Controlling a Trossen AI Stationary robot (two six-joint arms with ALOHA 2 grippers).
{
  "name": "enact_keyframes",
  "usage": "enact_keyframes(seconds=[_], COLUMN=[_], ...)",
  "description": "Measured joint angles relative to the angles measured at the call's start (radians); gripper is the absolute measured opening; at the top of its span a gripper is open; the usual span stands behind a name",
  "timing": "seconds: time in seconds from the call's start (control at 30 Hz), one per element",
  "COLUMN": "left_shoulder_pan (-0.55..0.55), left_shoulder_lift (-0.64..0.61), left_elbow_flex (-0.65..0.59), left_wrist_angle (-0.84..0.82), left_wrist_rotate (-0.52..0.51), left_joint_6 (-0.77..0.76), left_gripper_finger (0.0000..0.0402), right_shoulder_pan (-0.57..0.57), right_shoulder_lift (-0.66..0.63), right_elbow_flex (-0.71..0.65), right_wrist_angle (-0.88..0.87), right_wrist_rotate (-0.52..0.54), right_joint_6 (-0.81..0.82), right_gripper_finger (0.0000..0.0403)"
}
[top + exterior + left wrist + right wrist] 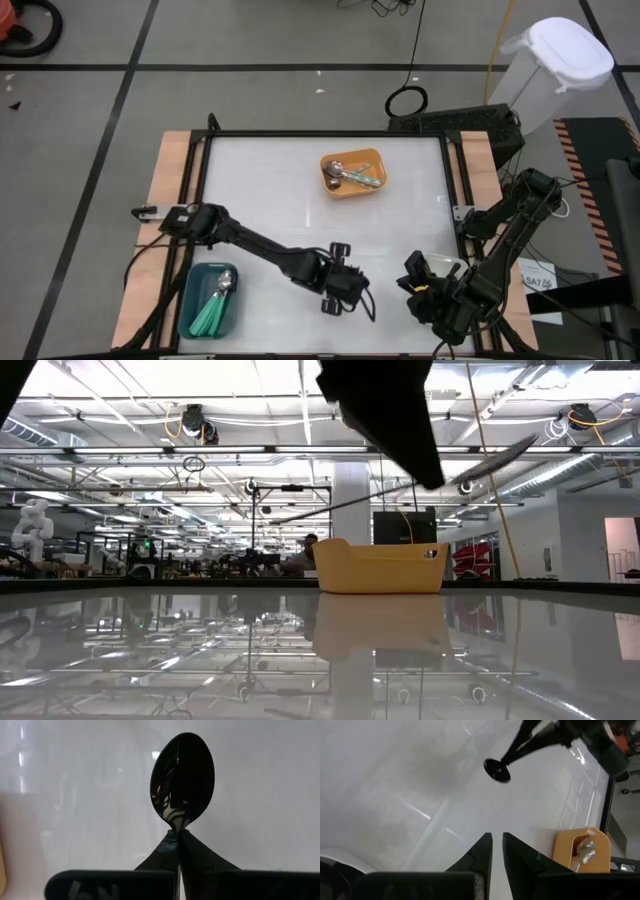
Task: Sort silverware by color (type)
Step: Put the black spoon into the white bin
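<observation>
Right in front of the left wrist camera, a shiny black spoon (pixel 182 780) stood up from the left gripper (pixel 179 837), which was clenched on its handle. From above, that gripper (pixel 345 288) sat at the lower middle of the white table (pixel 270 185). At the lower left, a teal rectangular tray (pixel 192 300) held teal-handled spoons (pixel 212 308). At the upper middle, an orange rectangular tray (pixel 366 157) held silver metal spoons (pixel 345 177). At the lower right, the right gripper (pixel 497 845) hung empty with its fingers almost together.

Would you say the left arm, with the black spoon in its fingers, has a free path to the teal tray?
Probably yes: the left gripper holds the black spoon over bare table, and nothing lies between it and the teal tray.
</observation>
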Motion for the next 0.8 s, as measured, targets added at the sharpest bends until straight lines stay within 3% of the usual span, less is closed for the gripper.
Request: enact_keyframes(seconds=[0.23,0.47,0.8], left_shoulder_pan=[-0.041,-0.063,-0.086], left_shoulder_lift=[-0.001,-0.001,-0.001], left_elbow_flex=[0.003,0.003,0.003], left_wrist_angle=[0.027,0.033,0.094], left_wrist_rotate=[-0.033,-0.064,-0.082], left_joint_6=[0.098,0.168,0.26], left_gripper_finger=[0.0001,0.0,0.0], right_shoulder_pan=[-0.009,-0.085,-0.295], right_shoulder_lift=[-0.006,-0.08,-0.207], right_elbow_flex=[-0.019,-0.189,-0.517], right_wrist_angle=[0.083,0.322,0.92], right_wrist_rotate=[0.03,0.016,-0.27], right_joint_6=[-0.03,-0.169,-0.444], right_gripper_finger=[0.0038,0.0038,0.004])
